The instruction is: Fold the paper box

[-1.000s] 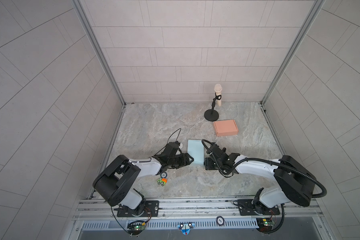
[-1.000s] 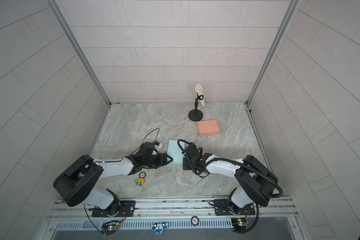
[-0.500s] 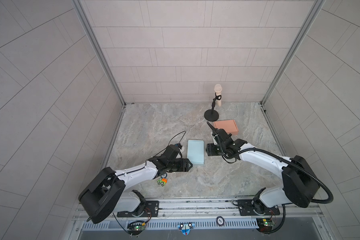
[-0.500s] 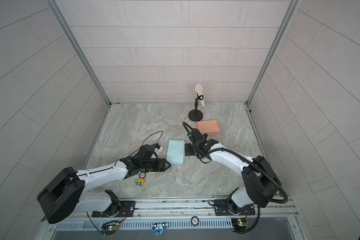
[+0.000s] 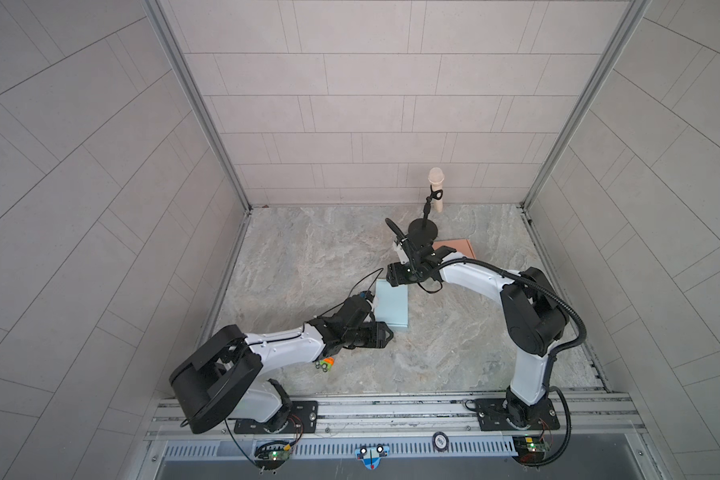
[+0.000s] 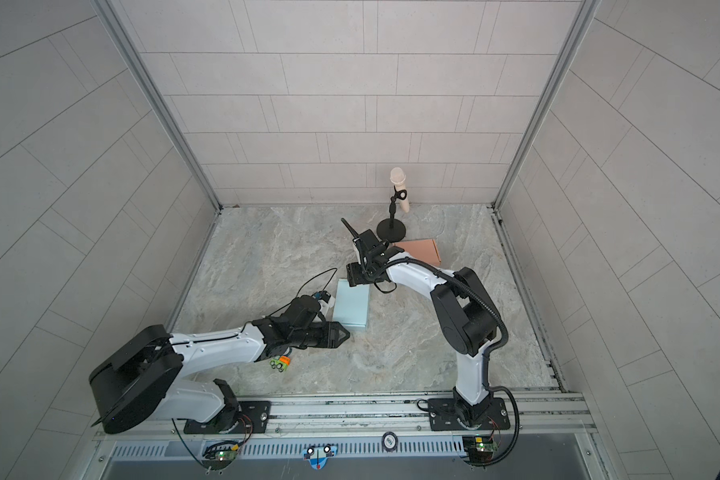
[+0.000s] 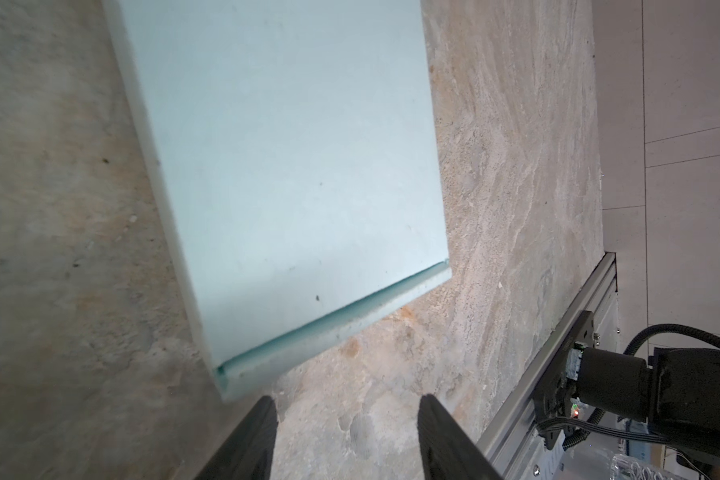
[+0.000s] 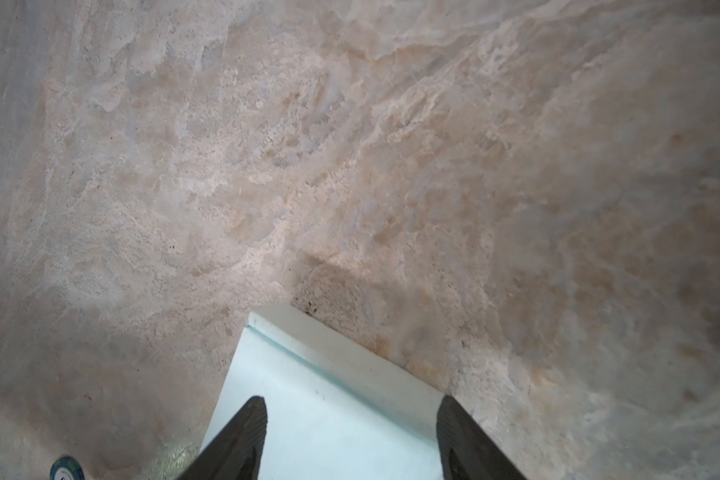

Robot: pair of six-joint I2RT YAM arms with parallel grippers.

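Mid-table, box [image 5: 391, 306] lies flat, pale blue, long axis running front to back, with a narrow flap seam at each end. Left gripper [image 7: 346, 405] sits just off the near corner, jaws apart, nothing between them. Right gripper [image 8: 352, 405] hangs over the far end, jaws likewise apart, gripping nothing. Judgement: the arms bracket both ends so one can pin while the other works a flap. Table [image 5: 308, 257] is matte, marble-patterned, level. Pink box [image 5: 458, 248] lies further back, just beside the mic [image 5: 436, 187] stand. Grey tiled walls [image 5: 350, 104] close three sides; a rail [image 5: 391, 409] carries both arm bases in front.
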